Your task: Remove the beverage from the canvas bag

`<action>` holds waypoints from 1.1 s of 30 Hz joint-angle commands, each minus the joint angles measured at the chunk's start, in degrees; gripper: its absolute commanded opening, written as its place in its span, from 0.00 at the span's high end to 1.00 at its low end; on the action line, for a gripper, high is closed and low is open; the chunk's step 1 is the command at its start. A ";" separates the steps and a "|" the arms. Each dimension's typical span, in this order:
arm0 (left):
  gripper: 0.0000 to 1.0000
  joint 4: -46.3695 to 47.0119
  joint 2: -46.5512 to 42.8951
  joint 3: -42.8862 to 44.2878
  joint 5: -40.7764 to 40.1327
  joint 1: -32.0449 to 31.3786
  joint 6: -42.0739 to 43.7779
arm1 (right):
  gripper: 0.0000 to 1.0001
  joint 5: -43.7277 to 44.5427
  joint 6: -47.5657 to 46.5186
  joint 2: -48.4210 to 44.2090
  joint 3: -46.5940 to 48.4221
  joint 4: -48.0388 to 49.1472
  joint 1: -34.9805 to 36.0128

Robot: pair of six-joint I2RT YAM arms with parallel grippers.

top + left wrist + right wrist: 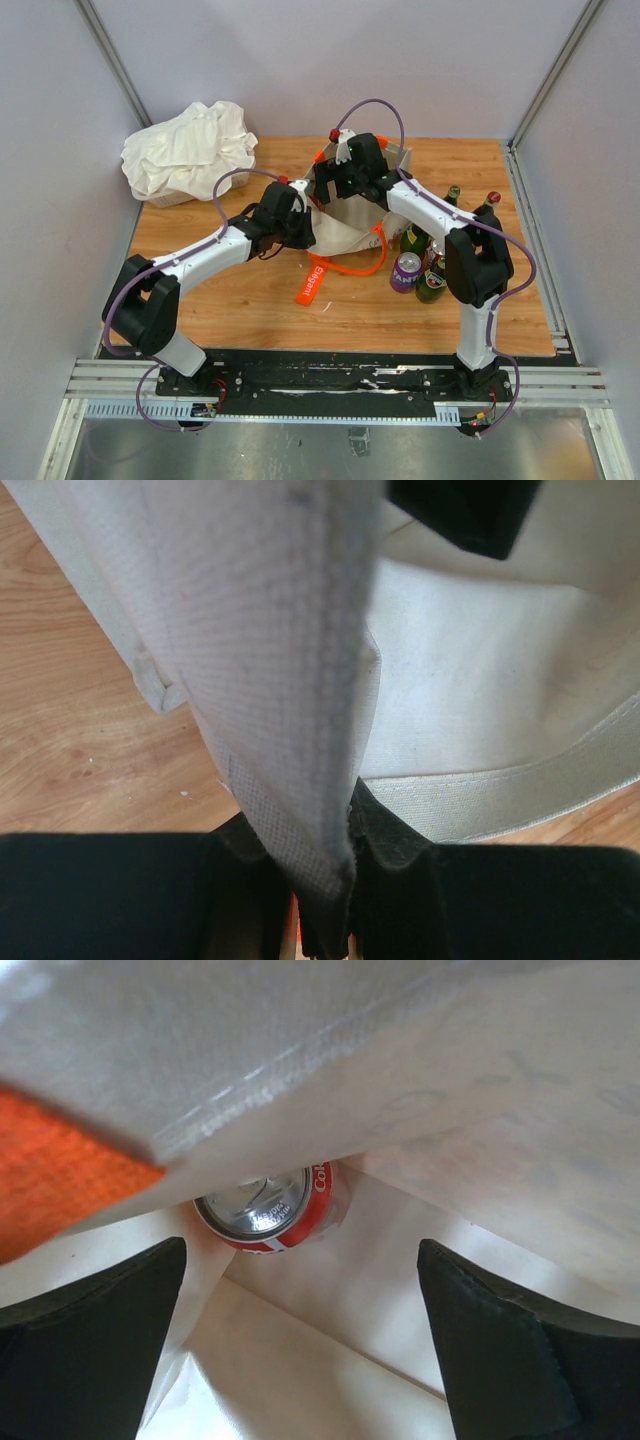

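**Spotter:** Where is the drink sitting?

**Me:** I'm seeing a red can (272,1210) lying deep inside the canvas bag (350,225). Its silver top is facing my right wrist camera, and it is tucking under a fold of beige cloth beside an orange strap (60,1170).

**Spotter:** Are you holding it?

**Me:** No. My right fingers (338,190) are hanging spread wide in the bag's mouth and gripping nothing. The can is lying ahead of them, between the two tips, and nothing is touching it.

**Spotter:** And the left side?

**Me:** My left fingers (305,222) are clenching a fold of the bag's edge (the canvas is running straight down between the pads (395,845)). They are holding that fold up above the wooden worktop (70,740).

**Spotter:** What else is standing around?

**Me:** A purple can (405,272) and several bottles (432,285) are clustering just right of the bag, near my right arm. A white cloth bundle (190,150) is lying at the far left corner, well apart from everything else.
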 commanded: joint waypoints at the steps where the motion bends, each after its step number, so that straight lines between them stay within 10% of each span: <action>1: 0.86 -2.21 -0.86 1.23 -0.01 0.36 0.32 | 0.01 -3.09 -0.26 2.65 2.13 2.60 0.37; 33: 0.86 -1.18 1.88 1.17 2.59 0.36 1.55 | 0.01 -8.68 -2.13 7.99 0.41 10.12 4.81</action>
